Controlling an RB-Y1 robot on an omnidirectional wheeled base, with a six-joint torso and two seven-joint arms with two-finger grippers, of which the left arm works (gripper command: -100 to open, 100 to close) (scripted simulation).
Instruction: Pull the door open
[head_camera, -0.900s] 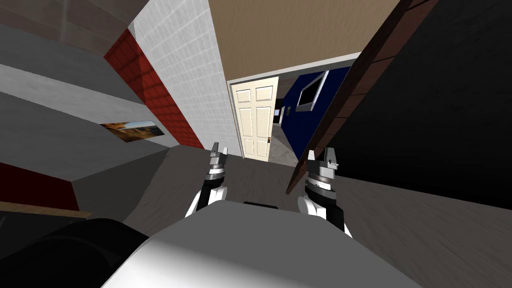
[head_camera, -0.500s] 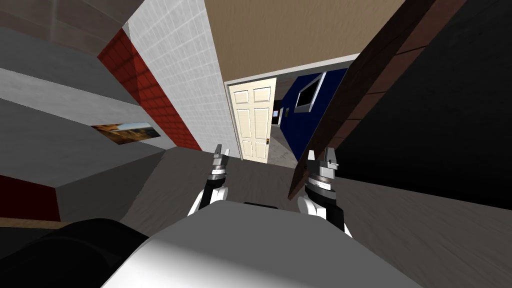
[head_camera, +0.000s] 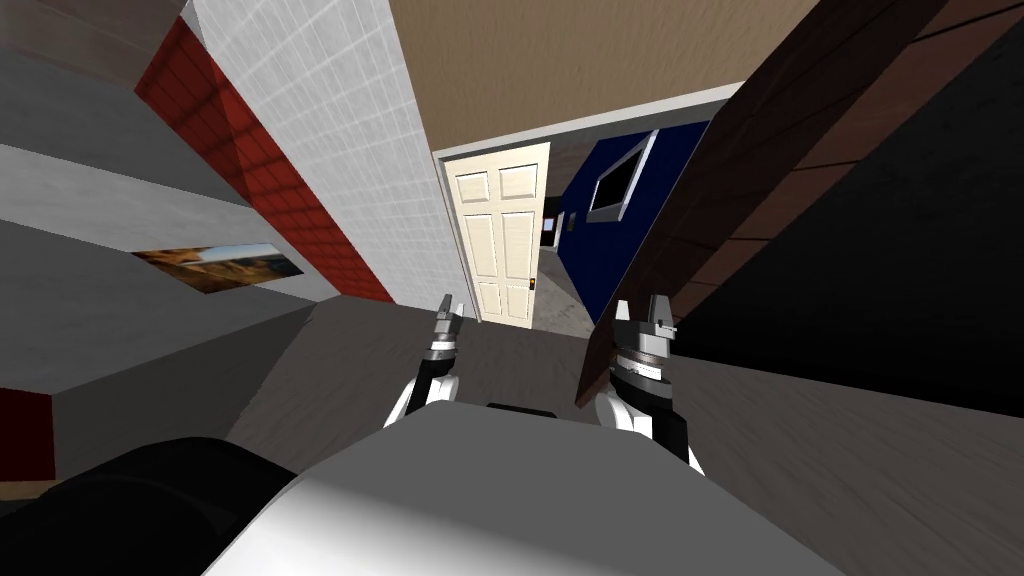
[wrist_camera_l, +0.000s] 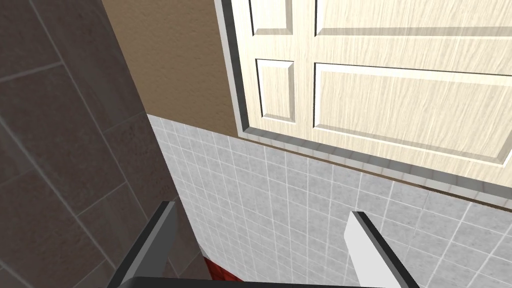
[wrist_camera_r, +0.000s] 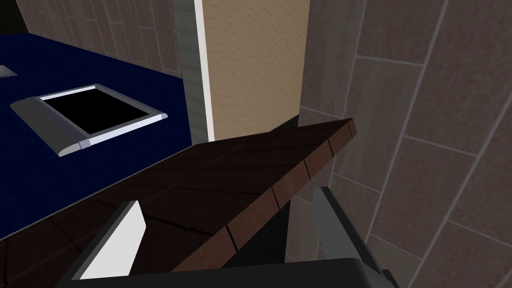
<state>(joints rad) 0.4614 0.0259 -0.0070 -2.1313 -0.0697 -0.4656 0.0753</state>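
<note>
A cream panelled door (head_camera: 503, 235) stands at the end of the passage ahead, ajar in its grey frame, with a small handle (head_camera: 531, 284) on its right edge. My left gripper (head_camera: 447, 315) is held out low, well short of the door, open and holding nothing. In the left wrist view the same door (wrist_camera_l: 400, 90) sits beyond the open left gripper (wrist_camera_l: 260, 225). My right gripper (head_camera: 643, 318) is open beside the end of a dark brown slab (head_camera: 700, 220). The right wrist view shows that slab's edge (wrist_camera_r: 225, 175) lying past the open right gripper (wrist_camera_r: 227, 220).
A white tiled wall (head_camera: 330, 130) and a red brick wall (head_camera: 260, 170) run along the left. A blue wall (head_camera: 600, 250) with a framed black panel (head_camera: 620, 185) lies past the doorway. A black area (head_camera: 900, 250) lies right of the brown slab. Grey floor (head_camera: 520, 350) lies ahead.
The whole head view has shifted: I have moved forward and turned a little. The cream door and the brown slab look larger. My left gripper has drifted slightly right.
</note>
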